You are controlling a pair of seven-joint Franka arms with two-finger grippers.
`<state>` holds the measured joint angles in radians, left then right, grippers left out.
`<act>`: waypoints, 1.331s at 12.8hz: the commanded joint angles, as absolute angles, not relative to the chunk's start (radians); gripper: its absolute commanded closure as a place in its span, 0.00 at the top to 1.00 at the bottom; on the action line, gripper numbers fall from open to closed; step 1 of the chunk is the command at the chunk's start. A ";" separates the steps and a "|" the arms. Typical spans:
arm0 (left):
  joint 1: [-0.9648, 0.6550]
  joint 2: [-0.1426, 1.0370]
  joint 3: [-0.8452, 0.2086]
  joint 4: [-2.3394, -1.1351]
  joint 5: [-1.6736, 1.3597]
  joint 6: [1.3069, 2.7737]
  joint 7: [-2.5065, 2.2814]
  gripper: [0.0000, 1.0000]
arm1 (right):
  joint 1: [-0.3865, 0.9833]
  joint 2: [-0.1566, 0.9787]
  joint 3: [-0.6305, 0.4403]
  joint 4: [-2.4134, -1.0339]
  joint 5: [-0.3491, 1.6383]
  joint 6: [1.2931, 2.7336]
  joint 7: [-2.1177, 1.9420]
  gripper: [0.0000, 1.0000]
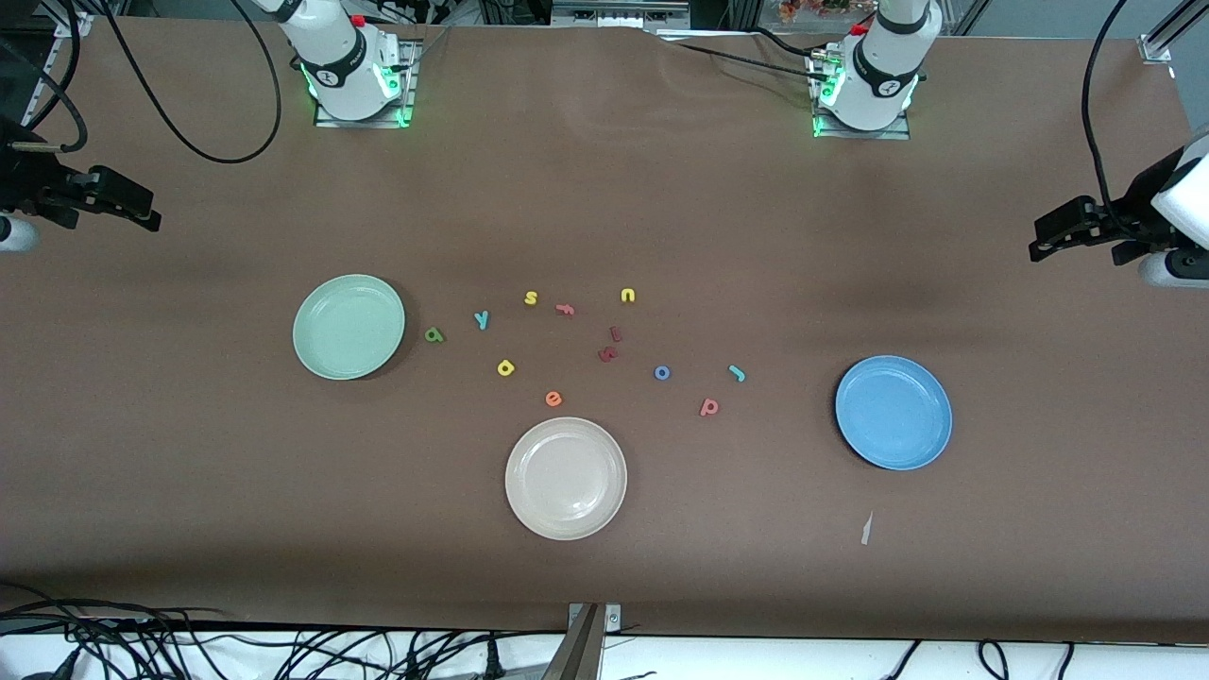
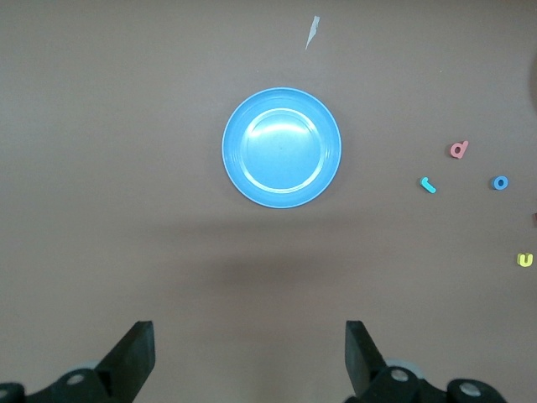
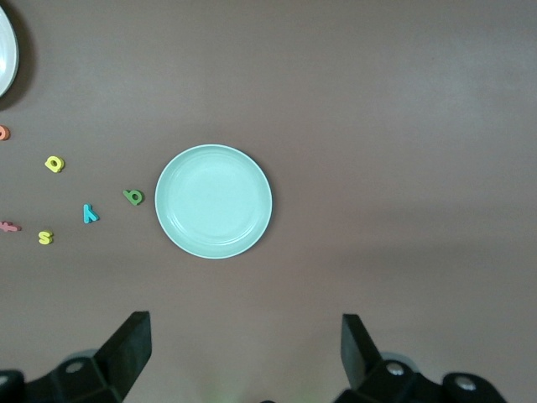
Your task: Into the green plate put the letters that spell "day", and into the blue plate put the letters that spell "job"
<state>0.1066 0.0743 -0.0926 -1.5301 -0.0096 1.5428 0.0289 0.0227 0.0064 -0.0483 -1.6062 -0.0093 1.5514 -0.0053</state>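
Brown desk, flat, carrying three plates and scattered foam letters.

Round pale mint-green plate: empty, toward the right arm's end. Round bright blue plate: empty, toward the left arm's end. Round cream-white plate: empty, between them and nearest the front camera.

Letters for "day", all on the desk: dark green foam "a" just beside the mint-green plate; teal foam "y" next along; yellow foam "d" nearer the camera than both.

Letters for "job", all on the desk: blue foam ring "o"; teal hooked foam "j" beside it toward the blue plate; pinkish-red foam "b" nearer the camera, between the two.

Other letters: yellow "s", yellow "u", orange "e", dark red letters in the middle.

Left pincer: raised over bare desk at its own arm's end, arm drawn back and waiting, fingers spread wide, holding nothing.

Right pincer: raised at its own end, arm drawn back, fingers likewise wide and empty.
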 commanded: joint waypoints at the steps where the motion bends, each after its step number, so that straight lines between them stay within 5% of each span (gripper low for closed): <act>1: 0.114 0.060 -0.092 -1.546 -0.026 1.543 0.058 1.00 | 0.023 0.012 -0.048 -1.585 -0.008 1.546 -0.003 1.00; 17: 0.112 0.061 -0.092 -1.546 -0.026 1.519 0.061 1.00 | 0.023 0.014 -0.048 -1.585 -0.005 1.548 -0.008 1.00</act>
